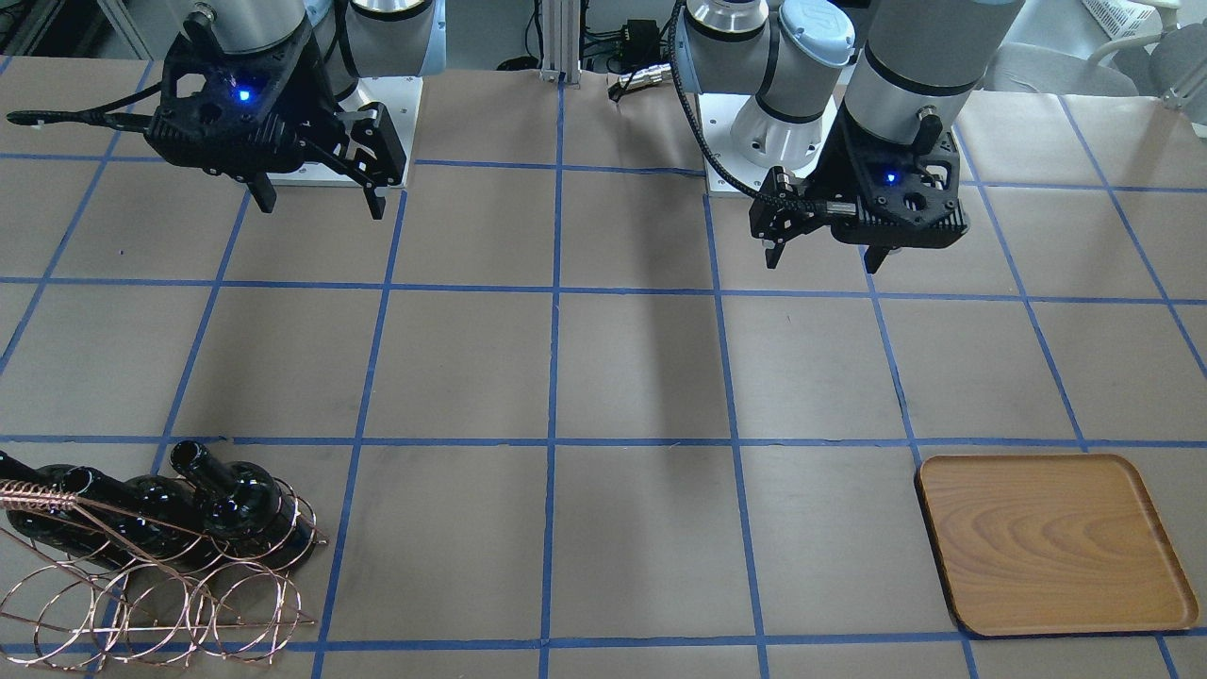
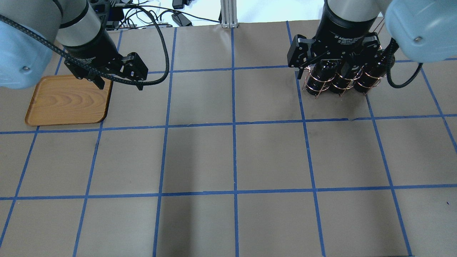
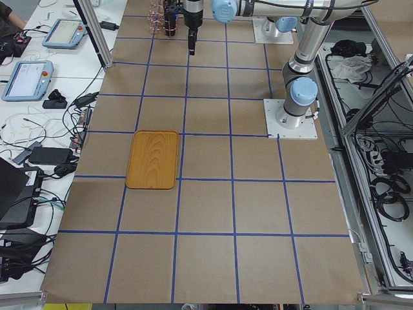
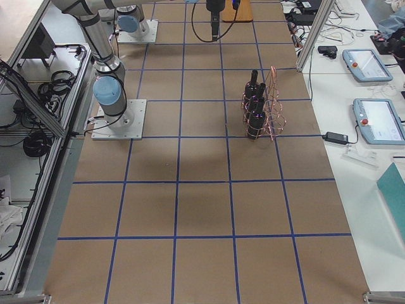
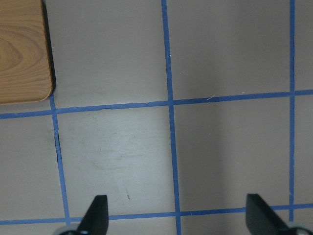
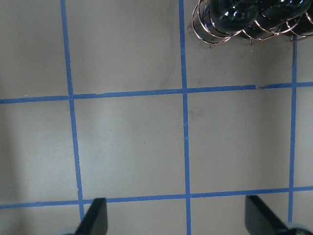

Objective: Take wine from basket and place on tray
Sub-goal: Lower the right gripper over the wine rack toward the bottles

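Three black wine bottles (image 1: 240,505) stand upright in the copper wire basket (image 1: 189,604) at the far right of the table; they also show in the overhead view (image 2: 326,71) and the exterior right view (image 4: 256,107). The wooden tray (image 1: 1051,542) lies flat at the far left and holds nothing. My right gripper (image 1: 316,203) hangs open and empty above the table, on my side of the basket, whose edge (image 6: 205,29) shows top right in its wrist view. My left gripper (image 1: 820,255) is open and empty, beside the tray corner (image 5: 22,49).
The table (image 2: 232,160) is covered in brown paper with a blue tape grid. A metal post (image 2: 226,14) stands at its far edge, with cables behind it. Benches with tablets (image 4: 364,63) stand beyond the table's far side.
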`<state>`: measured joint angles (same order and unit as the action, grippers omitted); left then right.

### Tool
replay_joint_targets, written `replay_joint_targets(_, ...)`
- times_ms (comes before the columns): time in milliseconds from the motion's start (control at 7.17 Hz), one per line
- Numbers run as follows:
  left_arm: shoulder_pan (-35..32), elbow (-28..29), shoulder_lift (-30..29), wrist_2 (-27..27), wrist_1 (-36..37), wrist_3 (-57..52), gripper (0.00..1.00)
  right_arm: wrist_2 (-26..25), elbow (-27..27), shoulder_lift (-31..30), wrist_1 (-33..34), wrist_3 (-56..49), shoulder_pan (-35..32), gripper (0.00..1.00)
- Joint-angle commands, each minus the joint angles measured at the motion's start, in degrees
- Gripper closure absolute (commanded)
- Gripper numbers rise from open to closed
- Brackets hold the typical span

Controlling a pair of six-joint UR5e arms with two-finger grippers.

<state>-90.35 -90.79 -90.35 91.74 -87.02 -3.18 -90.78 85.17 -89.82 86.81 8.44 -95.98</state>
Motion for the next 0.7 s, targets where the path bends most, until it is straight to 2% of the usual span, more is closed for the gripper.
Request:
replay_joint_targets(0, 0.0, 0.0, 0.0, 0.0, 0.0, -0.1, 0.0, 0.0, 0.1, 0.0, -0.2, 0.0, 0.0, 0.0)
replay_joint_targets(558, 0.0, 0.0, 0.0, 0.0, 0.0, -0.2, 0.0, -0.7, 0.1, 0.0, -0.5, 0.1, 0.0, 0.0)
